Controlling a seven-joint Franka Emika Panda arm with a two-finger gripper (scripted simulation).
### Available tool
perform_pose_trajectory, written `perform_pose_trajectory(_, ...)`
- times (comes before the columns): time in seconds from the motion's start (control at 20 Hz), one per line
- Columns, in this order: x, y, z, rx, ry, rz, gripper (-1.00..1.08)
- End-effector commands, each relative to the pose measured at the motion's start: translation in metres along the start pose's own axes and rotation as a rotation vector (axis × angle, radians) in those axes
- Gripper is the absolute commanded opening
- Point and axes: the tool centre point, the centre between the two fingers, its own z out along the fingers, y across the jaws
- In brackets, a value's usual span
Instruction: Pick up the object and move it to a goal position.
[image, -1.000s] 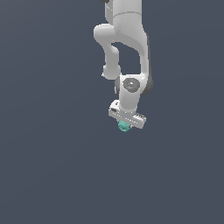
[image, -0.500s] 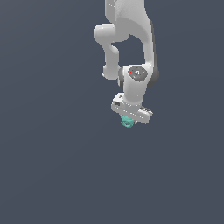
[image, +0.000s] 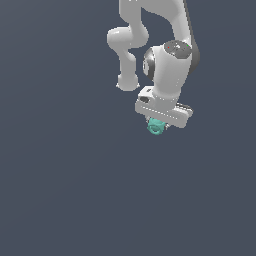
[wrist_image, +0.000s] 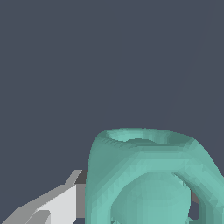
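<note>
Our main worry is a slip: the small teal-green knobbly object (image: 155, 127) with a ring-like hole is rounded and only its upper part seems pinched, so a quick swing toward the goal could shake it loose. We see the white claw (image: 158, 122) narrowed onto it, just right of centre in the exterior view. In the wrist view the object (wrist_image: 148, 179) fills the lower right, one grey finger (wrist_image: 52, 203) touching its side.

Teal-green object (image: 155, 127), white arm (image: 167, 75)
</note>
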Motion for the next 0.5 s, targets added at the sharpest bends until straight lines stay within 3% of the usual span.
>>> perform_pose_trajectory(0.0,-0.003,-0.008,-0.027,-0.001,0.0,0.0,-1.0)
perform_pose_trajectory(0.45,-0.011,-0.037,-0.118,-0.001,0.0,0.0,-1.0)
